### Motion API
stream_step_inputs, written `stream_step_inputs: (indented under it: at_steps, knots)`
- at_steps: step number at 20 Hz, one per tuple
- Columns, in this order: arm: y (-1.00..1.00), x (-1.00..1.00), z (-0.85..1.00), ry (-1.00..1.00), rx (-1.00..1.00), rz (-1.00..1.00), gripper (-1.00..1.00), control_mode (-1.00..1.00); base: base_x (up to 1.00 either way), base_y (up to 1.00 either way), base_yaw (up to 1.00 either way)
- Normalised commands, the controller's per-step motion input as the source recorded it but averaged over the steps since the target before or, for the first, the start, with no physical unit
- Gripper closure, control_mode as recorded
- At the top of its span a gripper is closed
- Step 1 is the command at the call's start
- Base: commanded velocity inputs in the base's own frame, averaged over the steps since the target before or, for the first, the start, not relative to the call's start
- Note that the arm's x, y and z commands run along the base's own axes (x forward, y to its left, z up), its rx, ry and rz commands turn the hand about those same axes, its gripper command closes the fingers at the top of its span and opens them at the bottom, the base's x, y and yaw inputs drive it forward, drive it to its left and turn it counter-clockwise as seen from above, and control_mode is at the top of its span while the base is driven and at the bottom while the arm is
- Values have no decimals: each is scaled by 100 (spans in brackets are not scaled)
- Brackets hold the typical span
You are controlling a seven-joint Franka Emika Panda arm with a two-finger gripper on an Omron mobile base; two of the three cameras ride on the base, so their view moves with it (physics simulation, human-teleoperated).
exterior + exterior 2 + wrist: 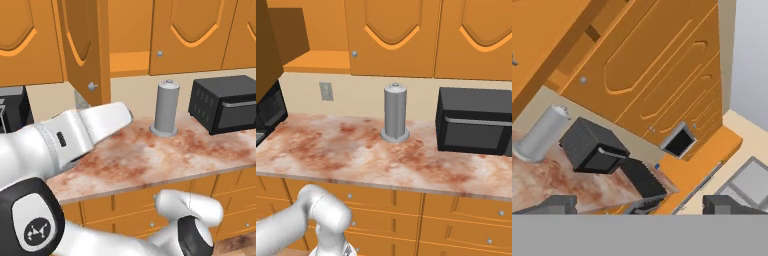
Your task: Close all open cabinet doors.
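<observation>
The gripper (639,205) showed two dark fingertips set wide apart, clamping nothing. One mottled red-brown marble counter (356,150) carried one grey cylindrical canister (395,112) and one boxy black microwave (476,127). Above, one open cabinet door (85,47) of arched-panel wood projected outward beside closed cabinet doors (393,35). The left base and hand views showed its round knob (91,86).

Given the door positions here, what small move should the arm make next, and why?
Probably swing the gripper left, onto the outer face of the open door. That door stands out from the shelf opening toward the robot, while the doors to its right sit closed, and the fingertips point away from it.
</observation>
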Motion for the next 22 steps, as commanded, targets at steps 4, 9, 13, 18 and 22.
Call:
stream_step_inputs:
  at_steps: [4,9,13,18,22]
  knots:
    - [22,96,-10,8,-4,-7,-100,-100,0,0,0]
    - [18,100,0,9,-1,0,-100,-100,0,0,0]
    - [32,87,-20,-2,0,0,-100,-100,0,0,0]
    - [5,80,-4,1,0,0,-100,-100,0,0,0]
    - [0,77,0,2,0,1,-100,-100,0,0,0]
